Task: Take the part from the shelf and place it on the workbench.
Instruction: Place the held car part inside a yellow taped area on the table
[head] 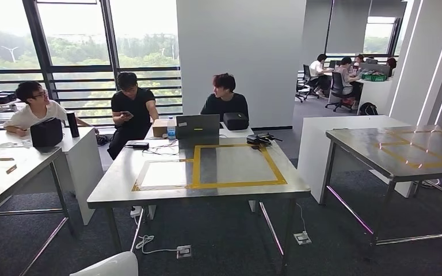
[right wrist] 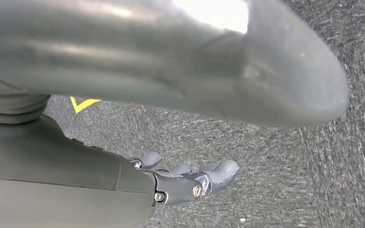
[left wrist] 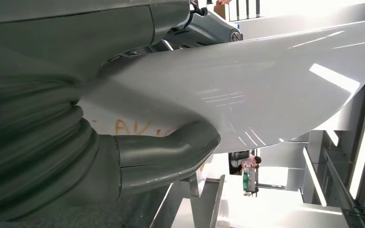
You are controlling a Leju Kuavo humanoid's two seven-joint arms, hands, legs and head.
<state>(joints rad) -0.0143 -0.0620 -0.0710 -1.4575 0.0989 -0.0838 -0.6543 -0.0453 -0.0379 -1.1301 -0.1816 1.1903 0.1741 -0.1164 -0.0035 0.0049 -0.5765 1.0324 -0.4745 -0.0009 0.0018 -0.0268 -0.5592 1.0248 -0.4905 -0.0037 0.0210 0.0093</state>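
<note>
A steel bench (head: 149, 192) stood at twelve o'clock on dark carpet (head: 218, 236), a yellow tape square (head: 236, 164) marked on its top, with three people (head: 132, 106) seated behind it by the windows. The white part (left wrist: 247, 80) bore orange handwriting (left wrist: 133, 127) too hidden to read. The left robot hand (left wrist: 166, 156) gripped that part, thumb pressed beneath it. The right robot hand (right wrist: 190, 180) hung over the carpet, holding nothing, fingers loosely apart.
</note>
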